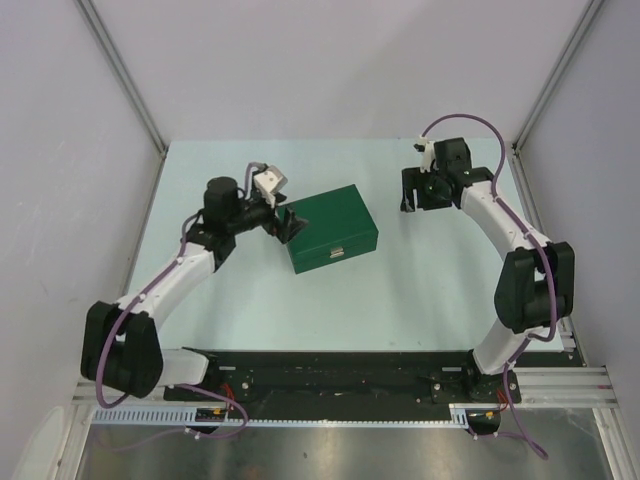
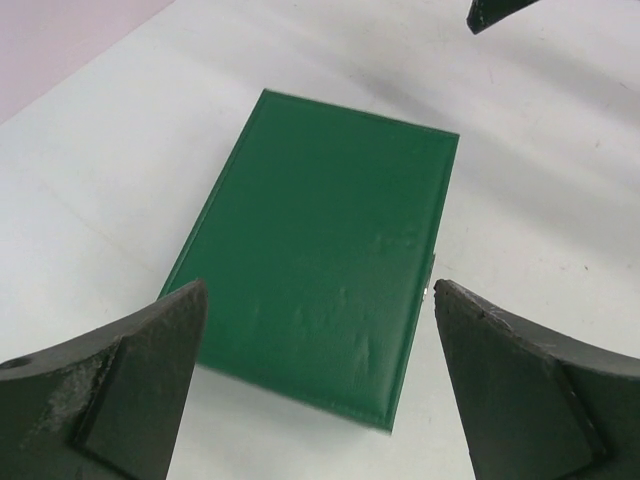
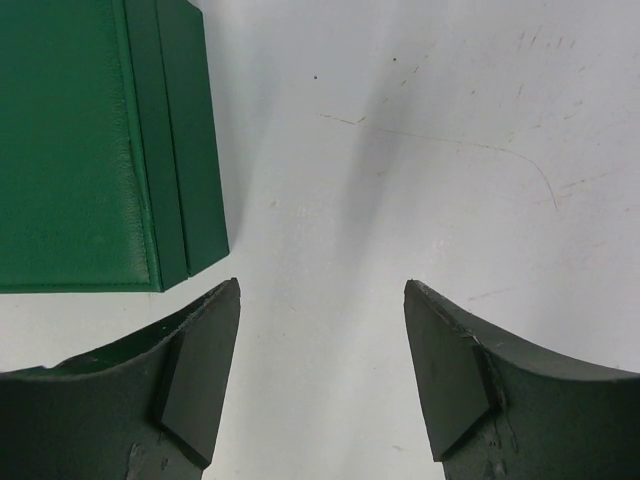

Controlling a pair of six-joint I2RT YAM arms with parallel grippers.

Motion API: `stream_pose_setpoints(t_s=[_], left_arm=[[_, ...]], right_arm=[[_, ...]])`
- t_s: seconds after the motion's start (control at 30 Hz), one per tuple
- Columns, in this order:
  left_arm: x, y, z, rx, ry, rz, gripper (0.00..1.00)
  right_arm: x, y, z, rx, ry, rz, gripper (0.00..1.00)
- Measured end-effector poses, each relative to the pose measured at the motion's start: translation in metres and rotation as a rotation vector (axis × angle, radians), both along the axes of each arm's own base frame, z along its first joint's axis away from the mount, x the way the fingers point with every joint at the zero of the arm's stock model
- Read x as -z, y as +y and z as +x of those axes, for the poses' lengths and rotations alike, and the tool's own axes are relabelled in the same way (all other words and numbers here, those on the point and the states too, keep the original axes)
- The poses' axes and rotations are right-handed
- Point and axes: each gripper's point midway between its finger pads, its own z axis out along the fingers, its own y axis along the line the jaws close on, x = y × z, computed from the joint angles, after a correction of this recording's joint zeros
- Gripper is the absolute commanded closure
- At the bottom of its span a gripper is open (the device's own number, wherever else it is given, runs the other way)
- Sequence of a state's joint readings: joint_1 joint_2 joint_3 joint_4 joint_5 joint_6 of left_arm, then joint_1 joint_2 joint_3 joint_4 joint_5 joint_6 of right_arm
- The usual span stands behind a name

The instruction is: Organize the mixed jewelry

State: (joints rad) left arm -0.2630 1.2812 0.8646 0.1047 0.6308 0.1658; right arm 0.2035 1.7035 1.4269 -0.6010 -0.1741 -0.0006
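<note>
Left gripper is wide open with nothing in it. Its fingers are spread and hang right at the left edge of the green box, pointing across the lid. Right gripper is open and empty too, off to the box's right over bare table, near the box but not touching it. Box is closed and lies a bit skewed mid-table, with a little metal clasp on its near side. Jewelry isn't visible in any view, so can't tell where it is.
</note>
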Motion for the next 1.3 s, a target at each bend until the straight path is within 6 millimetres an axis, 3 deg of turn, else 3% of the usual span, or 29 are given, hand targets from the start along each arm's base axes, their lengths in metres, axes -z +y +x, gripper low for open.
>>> stream_pose_setpoints(t_s=[0.17, 0.27, 0.4, 0.57, 0.8, 1.0, 1.3], left_arm=[[0.017, -0.035, 0.016, 0.007, 0.006, 0.082, 0.00], [0.038, -0.052, 0.030, -0.008, 0.016, 0.150, 0.00], [0.070, -0.067, 0.039, -0.019, 0.042, 0.233, 0.00], [0.101, -0.076, 0.037, -0.016, 0.070, 0.309, 0.00], [0.104, -0.080, 0.037, -0.039, 0.051, 0.342, 0.00], [0.104, -0.082, 0.038, -0.055, 0.047, 0.360, 0.00], [0.093, -0.072, 0.034, -0.098, 0.039, 0.387, 0.00]], right_arm=[[-0.008, -0.001, -0.001, -0.010, -0.023, -0.005, 0.29], [-0.010, -0.003, -0.003, -0.013, -0.032, -0.016, 0.29], [-0.009, -0.007, -0.009, -0.018, -0.035, -0.027, 0.29], [-0.009, -0.018, -0.015, -0.006, -0.037, -0.039, 0.29], [-0.005, -0.035, -0.014, 0.031, -0.029, -0.043, 0.29], [-0.003, -0.036, -0.017, 0.030, -0.022, -0.039, 0.29], [-0.027, -0.045, -0.019, 0.036, -0.092, -0.046, 0.28]])
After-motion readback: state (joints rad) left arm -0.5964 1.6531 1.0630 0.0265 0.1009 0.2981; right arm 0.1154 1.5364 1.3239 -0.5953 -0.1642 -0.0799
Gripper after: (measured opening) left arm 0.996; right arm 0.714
